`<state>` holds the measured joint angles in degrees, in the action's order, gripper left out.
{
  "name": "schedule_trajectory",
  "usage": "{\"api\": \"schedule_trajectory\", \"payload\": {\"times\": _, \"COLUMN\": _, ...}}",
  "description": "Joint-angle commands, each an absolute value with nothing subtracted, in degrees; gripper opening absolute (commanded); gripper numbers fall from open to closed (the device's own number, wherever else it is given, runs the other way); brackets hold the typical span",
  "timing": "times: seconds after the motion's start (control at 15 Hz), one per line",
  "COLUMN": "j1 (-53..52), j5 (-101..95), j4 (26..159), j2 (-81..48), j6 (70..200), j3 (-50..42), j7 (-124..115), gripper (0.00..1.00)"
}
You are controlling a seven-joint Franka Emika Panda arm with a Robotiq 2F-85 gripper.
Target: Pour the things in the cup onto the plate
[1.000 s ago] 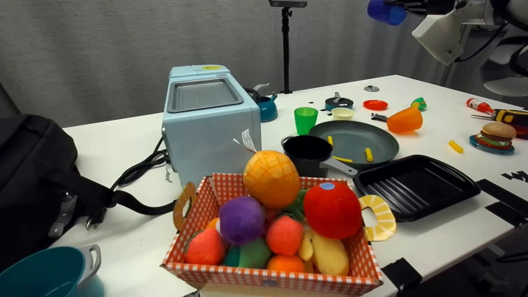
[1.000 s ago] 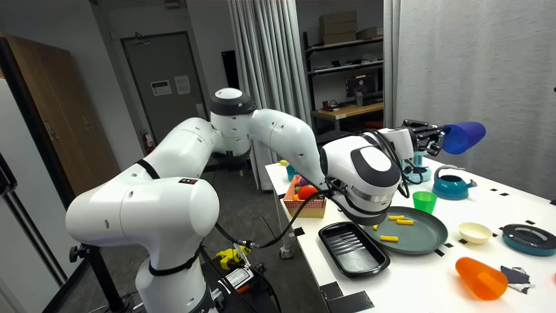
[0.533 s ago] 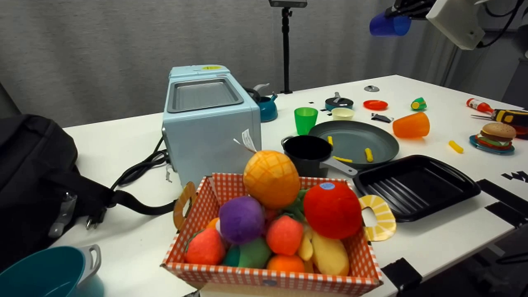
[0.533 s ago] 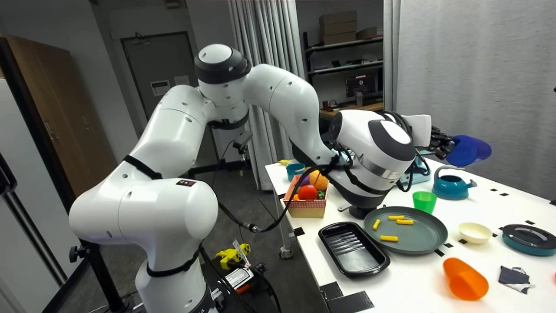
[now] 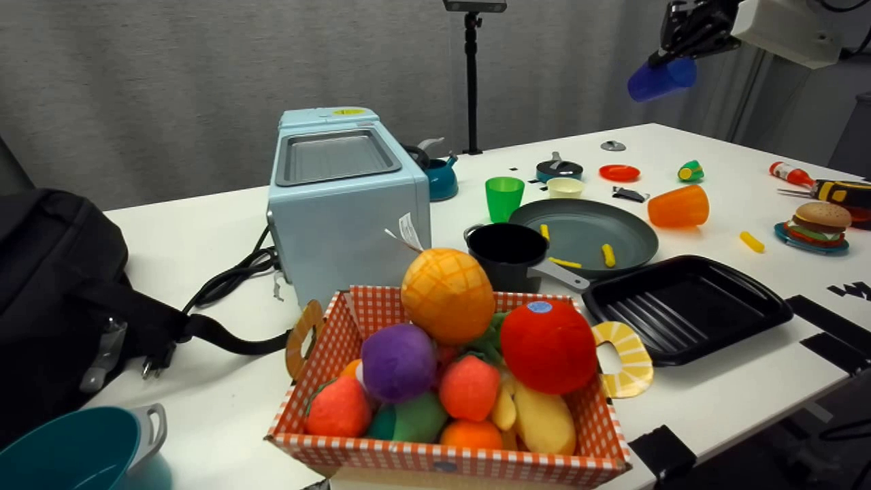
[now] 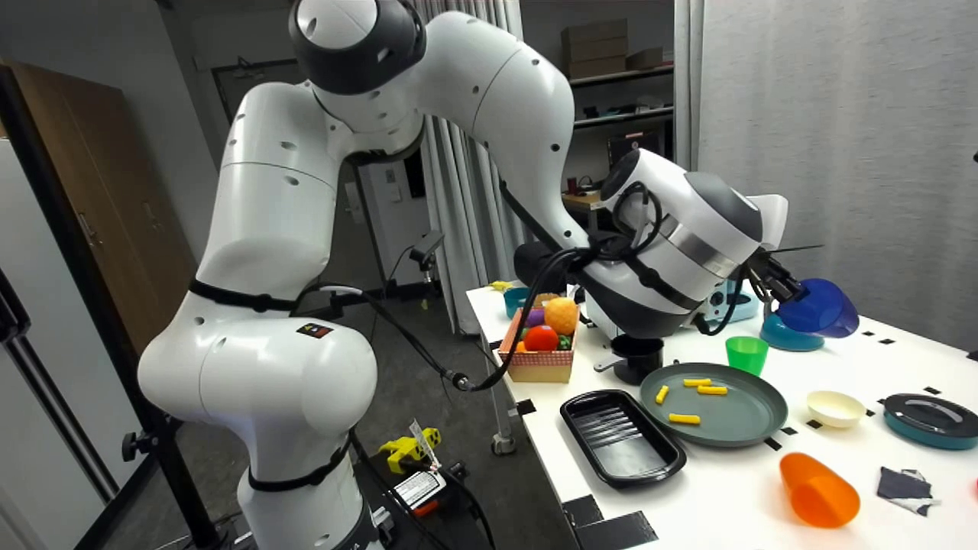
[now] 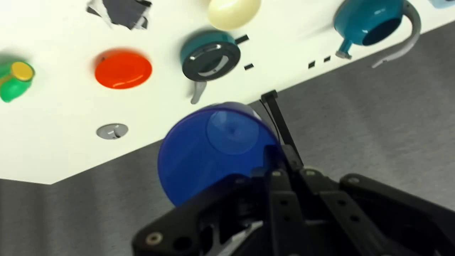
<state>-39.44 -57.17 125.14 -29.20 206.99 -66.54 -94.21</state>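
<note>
Yellow pieces (image 6: 684, 418): four are lying on the grey plate (image 6: 741, 424), two of them very near each other. I am judging that these are the things from the task, and that the pouring step is looking finished.

Grey plate: it is resting flat, just beside the black tray (image 6: 623, 443); whether the two are touching, I cannot tell.

Blue cup (image 7: 209, 153): it is hanging in the air, well apart from the plate and tilted almost onto its side, its mouth facing back to the arm (image 6: 260, 229). In the wrist view no piece is showing inside, although a part is hidden.

Claw (image 5: 659, 58): it is grasping the blue cup by the wall, at the rim. The step in hand, in my judgement, is putting the cup away.

Green cup (image 6: 746, 356): it is standing upright just beside the plate, so the coming descent should be passing clear of it.

Worktop (image 6: 733, 500): the next move is probably calling for a free place here, turning the mouth upward, lowering until the base is touching, and only then letting go.

Lone yellow piece (image 5: 752, 241): it is lying off the plate, near the toy burger (image 5: 821, 218); whether it is belonging to the pour, I cannot tell.
</note>
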Motion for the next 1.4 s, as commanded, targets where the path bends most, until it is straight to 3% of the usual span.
{"api": "schedule_trajectory", "payload": {"times": 0.0, "j1": -26.6, "j5": -72.7, "j4": 126.6, "j2": -14.9, "j6": 193.2, "j3": -51.5, "j7": -96.7, "gripper": 0.01}}
{"api": "schedule_trajectory", "payload": {"times": 0.13, "j1": -18.1, "j5": -80.8, "j4": 128.7, "j2": -13.3, "j6": 189.9, "j3": -43.2, "j7": -101.5, "gripper": 0.01}}
{"api": "schedule_trajectory", "payload": {"times": 0.6, "j1": 4.8, "j5": -65.2, "j4": 140.2, "j2": -18.0, "j6": 189.9, "j3": -19.9, "j7": -87.1, "gripper": 0.01}}
{"api": "schedule_trajectory", "payload": {"times": 0.67, "j1": 10.5, "j5": -70.6, "j4": 139.8, "j2": -18.5, "j6": 188.2, "j3": -14.0, "j7": -92.4, "gripper": 0.01}}
{"api": "schedule_trajectory", "payload": {"times": 0.93, "j1": 24.9, "j5": -61.6, "j4": 144.1, "j2": -21.9, "j6": 184.7, "j3": 3.1, "j7": -85.1, "gripper": 0.01}}
{"api": "schedule_trajectory", "payload": {"times": 1.33, "j1": 44.7, "j5": -36.3, "j4": 139.8, "j2": -23.3, "j6": 171.8, "j3": 28.3, "j7": -66.3, "gripper": 0.01}}
